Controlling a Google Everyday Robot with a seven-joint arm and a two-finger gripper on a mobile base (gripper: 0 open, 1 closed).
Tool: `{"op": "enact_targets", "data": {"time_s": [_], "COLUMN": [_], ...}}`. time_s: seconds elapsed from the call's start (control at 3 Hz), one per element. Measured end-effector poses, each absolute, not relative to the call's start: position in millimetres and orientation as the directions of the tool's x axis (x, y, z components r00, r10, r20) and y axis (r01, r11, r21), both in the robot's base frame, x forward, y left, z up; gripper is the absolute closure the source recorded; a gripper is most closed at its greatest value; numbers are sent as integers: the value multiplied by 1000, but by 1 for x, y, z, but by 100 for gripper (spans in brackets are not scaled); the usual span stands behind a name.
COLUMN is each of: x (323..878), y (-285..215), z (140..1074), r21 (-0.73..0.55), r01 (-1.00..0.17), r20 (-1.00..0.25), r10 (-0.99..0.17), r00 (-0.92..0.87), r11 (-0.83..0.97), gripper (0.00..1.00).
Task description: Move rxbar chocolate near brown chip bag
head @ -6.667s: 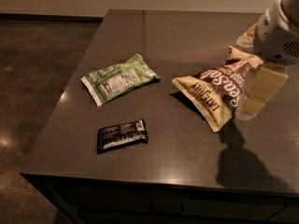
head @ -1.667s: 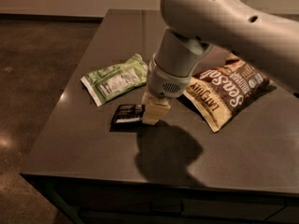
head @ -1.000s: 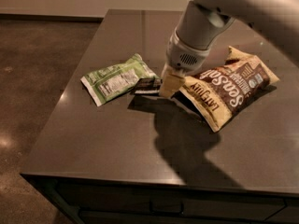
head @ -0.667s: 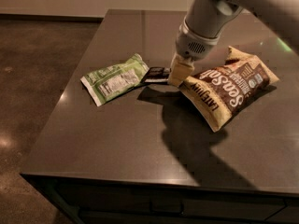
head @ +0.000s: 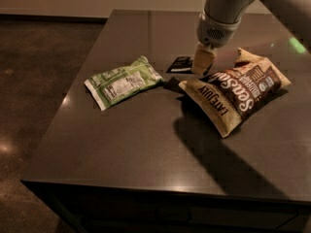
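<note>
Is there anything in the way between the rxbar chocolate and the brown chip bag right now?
Nothing visible stands in the way. The gripper holds the rxbar chocolate just behind the left end of the brown chip bag. The green and white bag lies further left, off that path.

My gripper point(head: 201, 63), near the table's point(head: 146, 149) far edge, covered the clamped chocolate bar's point(head: 179, 64) right end; my arm point(head: 228, 1) was cut off above.
</note>
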State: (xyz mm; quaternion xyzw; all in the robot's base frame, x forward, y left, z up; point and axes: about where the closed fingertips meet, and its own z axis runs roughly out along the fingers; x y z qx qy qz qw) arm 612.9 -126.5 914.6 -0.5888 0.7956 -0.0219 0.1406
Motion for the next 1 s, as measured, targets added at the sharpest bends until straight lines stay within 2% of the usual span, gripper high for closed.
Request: {"op": "enact_targets", "data": {"time_s": [1.0], "x": [623], "y": [-164], "z": [906], "r21": [-204], "r01": [-908], "r20": [-111], "r10": [-930], "r00": [-350], "r11": [366], "gripper": [28]}}
